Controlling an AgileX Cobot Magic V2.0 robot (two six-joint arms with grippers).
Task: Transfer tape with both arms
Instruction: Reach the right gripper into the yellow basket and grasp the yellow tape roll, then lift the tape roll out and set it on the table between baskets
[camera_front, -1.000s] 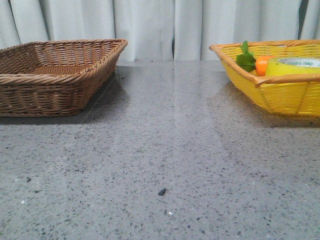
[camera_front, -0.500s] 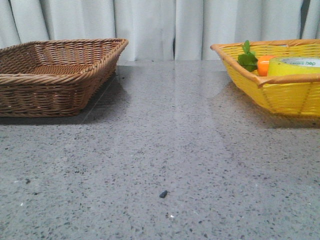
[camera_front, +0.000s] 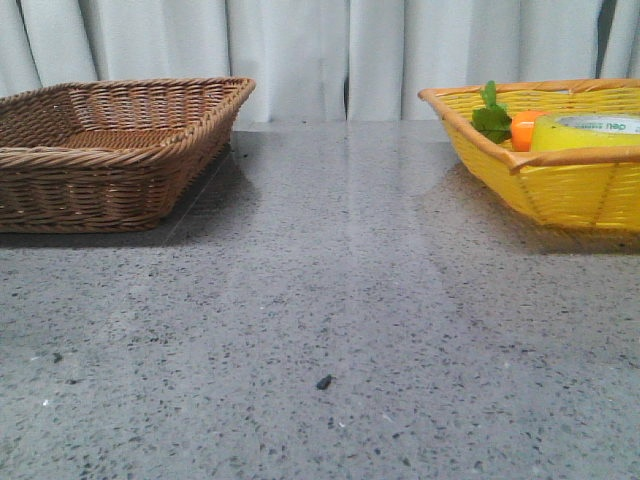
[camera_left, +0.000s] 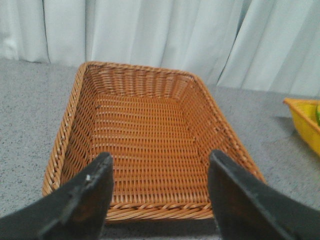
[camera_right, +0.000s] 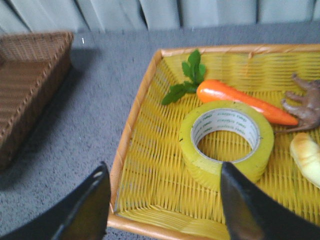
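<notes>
The yellow tape (camera_right: 227, 142) lies flat in the yellow basket (camera_right: 137, 105), its white core with green letters facing up. It also shows in the front view (camera_front: 590, 132), just above the basket rim (camera_front: 560, 158). My right gripper (camera_right: 162, 187) is open and empty, above the basket's near corner, short of the tape. My left gripper (camera_left: 160, 172) is open and empty, above the near rim of the brown wicker basket (camera_left: 65, 135). Neither arm shows in the front view.
An orange carrot (camera_right: 240, 100) with green leaves (camera_right: 187, 77) lies behind the tape, with a brown root (camera_right: 305, 107) and a pale piece (camera_right: 306, 157) beside it. The brown basket (camera_front: 120, 150) stands at the table's far left. A small dark speck (camera_front: 324, 382) lies on the grey table.
The front view shifts slightly between frames; the baskets and tape stay in place. No arm comes into the front view.
</notes>
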